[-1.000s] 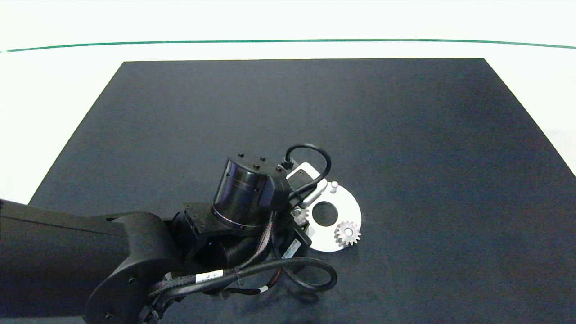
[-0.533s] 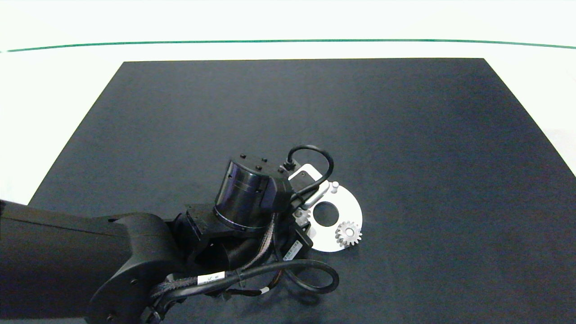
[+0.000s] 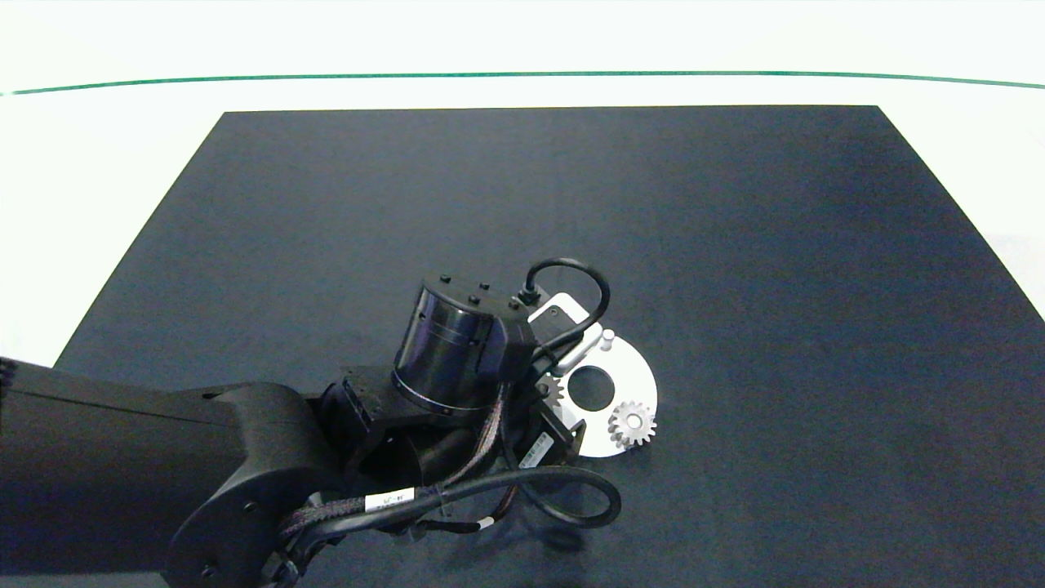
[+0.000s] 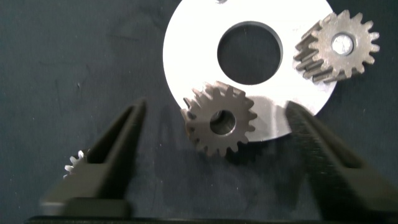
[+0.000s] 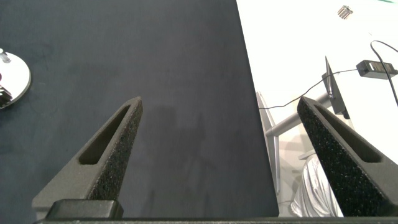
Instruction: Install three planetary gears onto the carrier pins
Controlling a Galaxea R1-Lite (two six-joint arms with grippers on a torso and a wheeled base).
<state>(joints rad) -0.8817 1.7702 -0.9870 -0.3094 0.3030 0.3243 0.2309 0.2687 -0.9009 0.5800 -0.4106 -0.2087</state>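
Observation:
The white carrier disc (image 3: 641, 380) lies on the black mat, with one bare carrier pin (image 3: 606, 337) standing at its far edge. One planetary gear (image 3: 631, 424) sits on a pin; the left wrist view shows that gear (image 4: 339, 46) with the white pin in its hole. A second gear (image 4: 221, 121) lies over the disc's rim (image 4: 186, 56), its centre hole dark and empty. My left gripper (image 4: 216, 109) is open around this gear, fingers apart from its teeth. A third gear (image 4: 74, 163) peeks from behind one finger (image 4: 115, 149). My right gripper (image 5: 217, 106) is open over bare mat.
The left arm (image 3: 457, 351) covers the disc's near left side in the head view. The black mat (image 3: 735, 245) spreads wide around the disc, with white table (image 3: 522, 41) beyond it. The right wrist view shows the mat's edge, cables and a stand (image 5: 336, 87).
The left wrist has shifted slightly to the right, toward the disc. The loose gear at the disc's left edge shows a little further right. The gear on its pin has not moved.

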